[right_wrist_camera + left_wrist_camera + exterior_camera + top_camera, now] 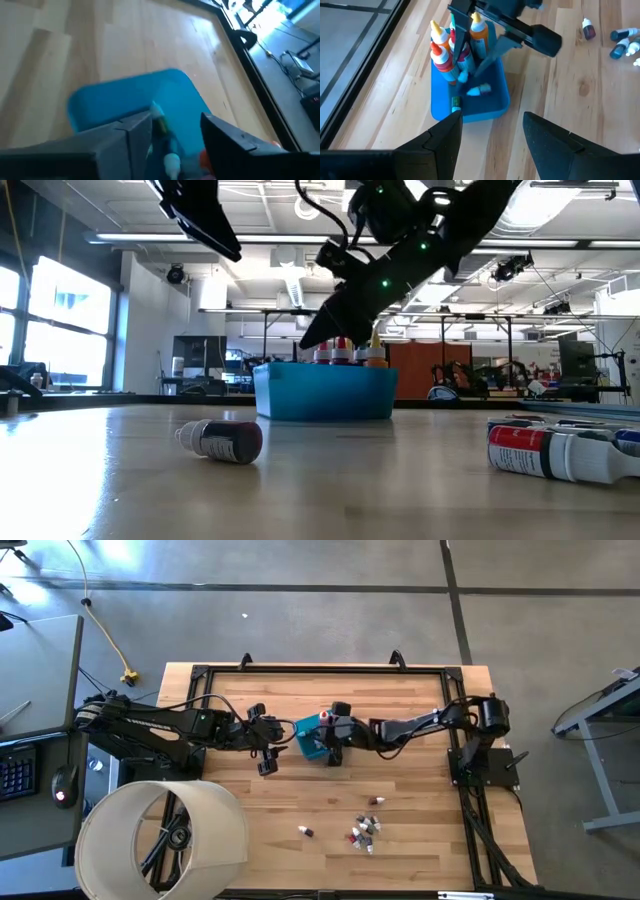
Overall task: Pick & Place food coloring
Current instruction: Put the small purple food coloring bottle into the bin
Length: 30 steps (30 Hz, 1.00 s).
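Where bottles [366, 830] lie loose, tub [308, 738] beyond

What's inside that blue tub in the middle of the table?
The blue tub holds several upright squeeze bottles with red, orange and yellow caps, plus small bottles on its floor. The right gripper reaching in covers some, so an exact count isn't possible.

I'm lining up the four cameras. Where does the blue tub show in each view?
High: tub mid-table, between both end effectors.
Low: centre, bottles standing inside.
Left wrist: upper middle.
Right wrist: centre.
Shared landmark: the right end effector over the tub.
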Each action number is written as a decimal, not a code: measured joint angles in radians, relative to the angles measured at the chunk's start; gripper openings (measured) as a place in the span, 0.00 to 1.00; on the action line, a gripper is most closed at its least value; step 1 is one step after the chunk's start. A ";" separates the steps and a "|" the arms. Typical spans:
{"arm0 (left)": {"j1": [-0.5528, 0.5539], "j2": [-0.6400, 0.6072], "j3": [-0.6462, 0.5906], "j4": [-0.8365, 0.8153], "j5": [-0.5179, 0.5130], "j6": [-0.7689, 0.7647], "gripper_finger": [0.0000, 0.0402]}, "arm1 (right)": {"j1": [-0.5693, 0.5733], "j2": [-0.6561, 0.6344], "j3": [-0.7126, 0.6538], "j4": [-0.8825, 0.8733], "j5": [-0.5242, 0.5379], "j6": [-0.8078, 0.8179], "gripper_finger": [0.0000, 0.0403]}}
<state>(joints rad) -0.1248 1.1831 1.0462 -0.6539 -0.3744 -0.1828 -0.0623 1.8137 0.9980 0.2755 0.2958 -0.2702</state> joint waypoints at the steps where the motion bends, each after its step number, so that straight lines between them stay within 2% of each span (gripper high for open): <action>1: 0.000 0.000 0.000 0.001 0.000 -0.010 0.51 | 0.005 0.000 0.001 0.006 -0.006 -0.002 0.42; 5: 0.000 0.010 0.000 -0.007 0.000 -0.132 0.51 | 0.037 -0.001 0.004 0.067 -0.010 -0.015 0.47; 10: 0.000 0.044 0.002 0.015 0.039 -0.214 0.51 | 0.094 -0.041 0.004 0.090 0.021 -0.104 0.48; 15: 0.000 0.118 0.002 0.093 0.106 -0.159 0.51 | 0.170 -0.126 0.005 0.034 0.165 -0.115 0.48; 19: 0.000 0.201 0.003 0.143 0.090 -0.054 0.51 | 0.232 -0.205 0.003 -0.018 0.239 -0.099 0.48; 21: 0.000 0.233 -0.005 0.141 0.115 -0.064 0.51 | 0.260 -0.236 0.003 -0.034 0.261 -0.077 0.48; 23: 0.001 0.275 0.004 0.240 0.207 -0.066 0.51 | 0.285 -0.263 0.002 -0.072 0.286 -0.048 0.48; 25: -0.002 0.295 -0.002 0.251 0.335 -0.035 0.51 | 0.305 -0.282 0.002 -0.082 0.303 -0.031 0.48; 28: -0.032 0.340 0.001 0.376 0.551 0.071 0.51 | 0.330 -0.299 0.002 -0.116 0.303 -0.017 0.48; 30: -0.066 0.358 -0.002 0.435 0.621 0.160 0.51 | 0.344 -0.301 0.002 -0.127 0.305 -0.018 0.48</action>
<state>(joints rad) -0.1909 1.5410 1.0445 -0.2191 0.2466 -0.0226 0.2819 1.5129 1.0000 0.1484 0.6012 -0.2878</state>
